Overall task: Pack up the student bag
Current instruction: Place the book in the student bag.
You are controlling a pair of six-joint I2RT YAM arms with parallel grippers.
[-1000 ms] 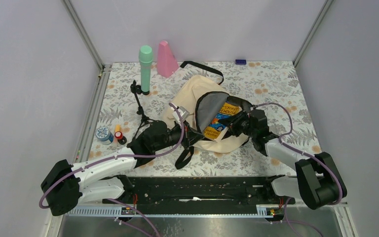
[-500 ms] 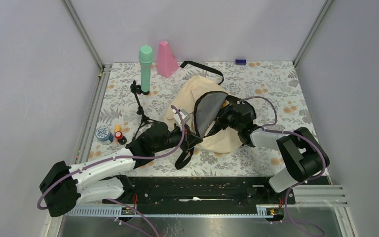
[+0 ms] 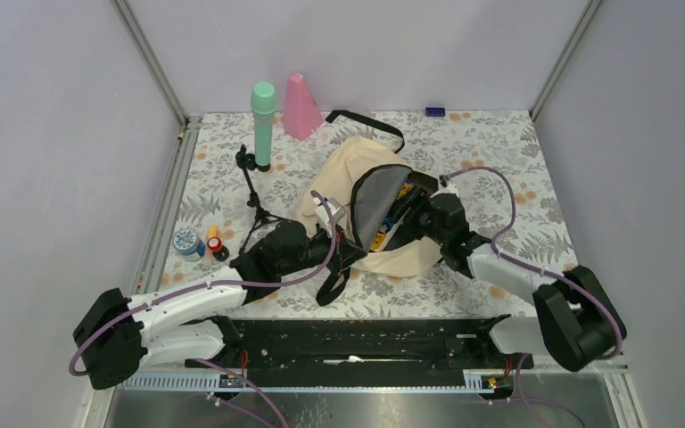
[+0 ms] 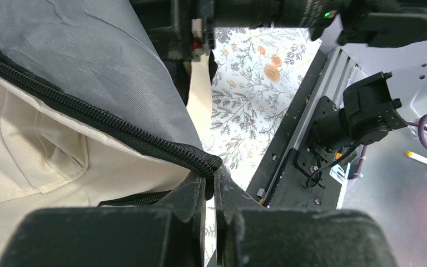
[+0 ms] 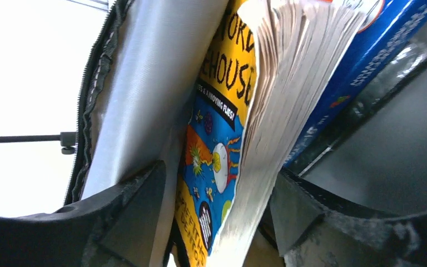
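The bag [image 3: 343,169] is soft and limp. It is best held by its zipper edge [image 4: 89,114], which is clamped between the left gripper [image 4: 211,192] jaws. The right gripper [image 5: 222,222] jaws stand apart astride the book [image 5: 217,139].

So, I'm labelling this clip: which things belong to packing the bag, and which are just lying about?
Job: student bag; book in its mouth; left tool pinching the zipper edge; right tool astride the book.
Lying about: green bottle, pink cone, small tripod, blue round tin, two small tubes, small blue block.
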